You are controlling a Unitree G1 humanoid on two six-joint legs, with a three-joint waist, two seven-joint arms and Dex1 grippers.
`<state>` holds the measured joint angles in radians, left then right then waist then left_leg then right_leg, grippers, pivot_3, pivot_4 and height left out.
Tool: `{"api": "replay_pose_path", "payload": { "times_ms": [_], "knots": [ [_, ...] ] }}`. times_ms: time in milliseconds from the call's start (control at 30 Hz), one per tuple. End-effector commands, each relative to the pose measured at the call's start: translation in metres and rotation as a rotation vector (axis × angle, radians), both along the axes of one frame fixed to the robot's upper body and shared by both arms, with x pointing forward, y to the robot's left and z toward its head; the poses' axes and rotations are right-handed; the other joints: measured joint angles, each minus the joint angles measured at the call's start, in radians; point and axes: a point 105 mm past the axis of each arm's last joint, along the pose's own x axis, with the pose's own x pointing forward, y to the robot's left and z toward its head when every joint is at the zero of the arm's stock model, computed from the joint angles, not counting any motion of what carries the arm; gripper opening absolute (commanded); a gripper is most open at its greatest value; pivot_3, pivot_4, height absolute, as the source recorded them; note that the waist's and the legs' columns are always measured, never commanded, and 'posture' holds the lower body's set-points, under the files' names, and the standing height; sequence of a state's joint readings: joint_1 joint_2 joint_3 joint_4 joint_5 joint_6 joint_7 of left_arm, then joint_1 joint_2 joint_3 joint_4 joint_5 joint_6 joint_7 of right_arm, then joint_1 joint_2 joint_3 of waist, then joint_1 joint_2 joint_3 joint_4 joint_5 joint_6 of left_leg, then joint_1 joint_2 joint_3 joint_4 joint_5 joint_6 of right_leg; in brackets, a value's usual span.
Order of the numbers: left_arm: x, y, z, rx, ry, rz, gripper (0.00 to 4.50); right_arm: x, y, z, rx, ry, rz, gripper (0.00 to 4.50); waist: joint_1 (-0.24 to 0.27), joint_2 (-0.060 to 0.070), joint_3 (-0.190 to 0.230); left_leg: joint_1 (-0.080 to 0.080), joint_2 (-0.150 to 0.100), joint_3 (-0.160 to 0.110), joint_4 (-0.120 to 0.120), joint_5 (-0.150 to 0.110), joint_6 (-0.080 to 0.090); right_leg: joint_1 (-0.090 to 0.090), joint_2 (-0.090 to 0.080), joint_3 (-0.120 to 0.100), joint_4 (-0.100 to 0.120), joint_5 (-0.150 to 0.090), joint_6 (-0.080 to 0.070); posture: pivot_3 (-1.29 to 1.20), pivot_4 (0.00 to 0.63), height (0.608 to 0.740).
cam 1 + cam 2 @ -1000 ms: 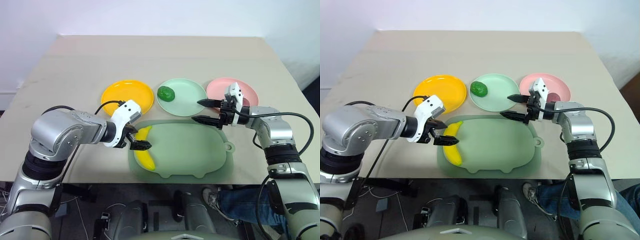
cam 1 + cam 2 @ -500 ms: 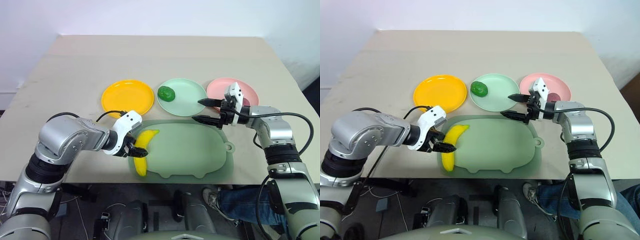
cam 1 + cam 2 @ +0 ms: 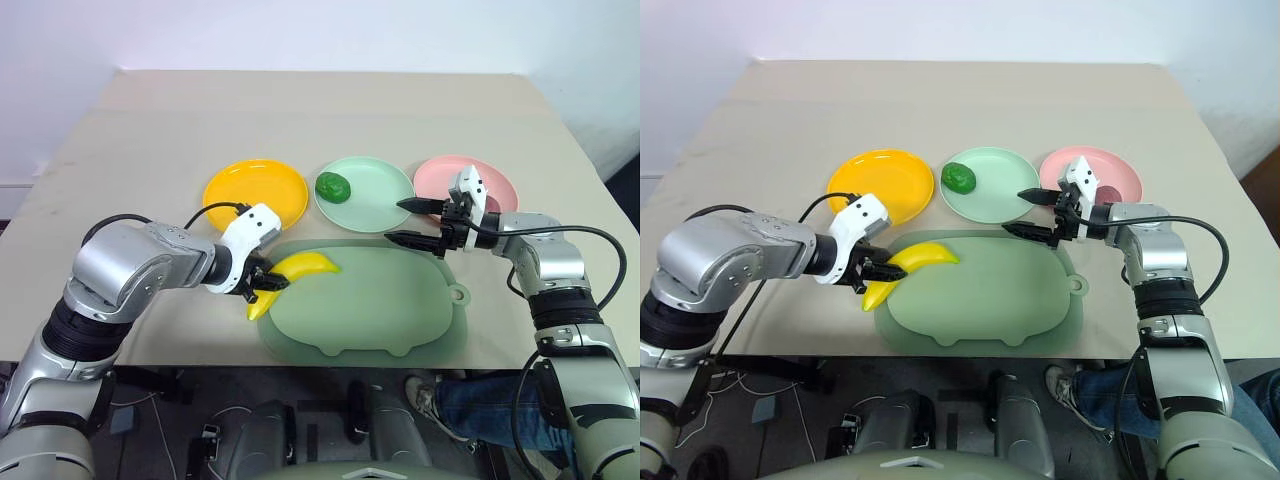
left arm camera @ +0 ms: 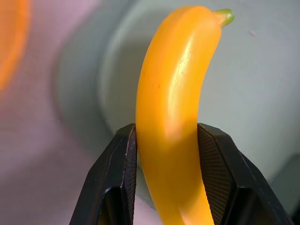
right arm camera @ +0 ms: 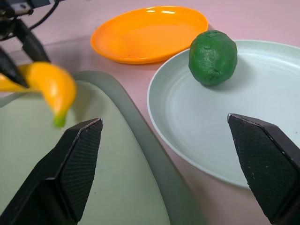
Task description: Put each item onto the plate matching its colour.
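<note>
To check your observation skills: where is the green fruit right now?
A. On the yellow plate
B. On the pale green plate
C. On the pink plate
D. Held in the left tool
B: the green fruit sits on the pale green plate, touched by neither tool.

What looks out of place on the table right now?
Nothing spilled or damaged. The banana is clamped in the left gripper over the green board's edge, not yet on the yellow plate. The green fruit sits on the mint plate.
</note>
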<state>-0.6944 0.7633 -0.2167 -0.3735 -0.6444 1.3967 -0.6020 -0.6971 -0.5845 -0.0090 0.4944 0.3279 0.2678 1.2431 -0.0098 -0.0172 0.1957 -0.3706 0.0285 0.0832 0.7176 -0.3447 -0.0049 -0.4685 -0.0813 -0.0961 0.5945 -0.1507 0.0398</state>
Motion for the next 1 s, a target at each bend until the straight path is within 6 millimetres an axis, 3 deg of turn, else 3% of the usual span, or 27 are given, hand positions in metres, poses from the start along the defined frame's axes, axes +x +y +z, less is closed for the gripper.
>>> {"api": "replay_pose_path", "payload": {
  "times_ms": [33,100,333,767,967,1000],
  "knots": [
    [0.022,0.006,0.035,-0.010,-0.224,0.018,1.55,0.001,0.000,0.013,-0.002,-0.053,0.008,4.50,0.000,0.000,0.000,0.000,0.000,0.000,0.000,0.000,0.000,0.000,0.000,0.000,0.000,0.000,0.000,0.00,0.150,0.740],
    [0.039,0.016,0.041,0.062,-0.341,0.060,1.55,0.003,0.000,0.014,0.001,-0.055,0.002,4.50,0.000,0.000,0.000,0.000,0.000,0.000,0.000,0.000,0.000,0.000,0.000,0.000,0.000,0.000,0.000,0.00,0.150,0.740],
    [0.074,0.038,0.048,0.113,-0.475,0.199,1.55,0.004,0.002,0.014,0.005,-0.060,0.001,4.50,0.001,0.000,0.000,0.000,0.000,0.003,0.000,0.000,0.000,0.000,0.000,0.000,0.000,0.000,0.000,0.00,0.150,0.740],
    [0.128,0.075,0.052,0.024,-0.515,0.498,1.55,0.003,0.006,0.014,0.011,-0.056,-0.002,4.50,0.000,0.000,0.000,0.000,0.000,0.004,0.000,0.000,0.000,0.000,0.000,-0.001,0.000,0.000,0.000,0.00,0.150,0.740],
    [0.138,0.071,0.040,-0.068,-0.423,0.521,1.55,0.003,0.007,0.014,0.015,-0.057,-0.005,4.50,0.000,0.000,0.000,0.000,0.000,0.004,0.000,0.000,0.000,0.000,0.000,-0.001,0.000,0.000,0.000,0.00,0.150,0.740],
    [0.138,0.070,0.038,-0.075,-0.407,0.520,1.90,0.003,0.006,0.014,0.015,-0.057,-0.007,4.50,0.000,0.000,0.000,0.000,0.000,0.004,0.000,0.000,0.000,0.000,0.000,-0.001,0.000,0.000,0.000,0.00,0.150,0.740]
  ]
}}
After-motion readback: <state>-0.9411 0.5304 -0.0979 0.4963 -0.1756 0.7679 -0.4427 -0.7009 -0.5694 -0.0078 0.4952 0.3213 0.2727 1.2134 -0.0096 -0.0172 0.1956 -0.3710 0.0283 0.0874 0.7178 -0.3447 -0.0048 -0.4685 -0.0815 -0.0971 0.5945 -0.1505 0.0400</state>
